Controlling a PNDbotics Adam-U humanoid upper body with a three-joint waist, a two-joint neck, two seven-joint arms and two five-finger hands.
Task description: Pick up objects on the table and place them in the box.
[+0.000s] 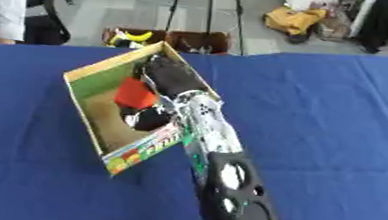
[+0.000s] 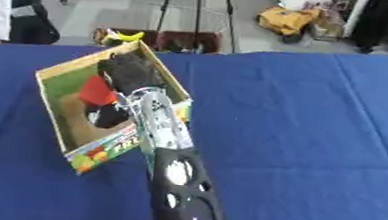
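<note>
Placing step by the look of it; robot hand reaching over box on blue tabletop, fingers mostly hidden, can't tell if clamped with thumb on red object between them or not; red object already inside box, left side; next probably release, lift clear without snagging box wall.

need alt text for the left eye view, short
A robot arm reaches from the bottom edge up into an open cardboard box on a blue tablecloth, its silver hand over the box's far corner. Inside, a red object is between the hand's dark fingers and thumb; whether they grip it cannot be told. It is the right arm.
</note>
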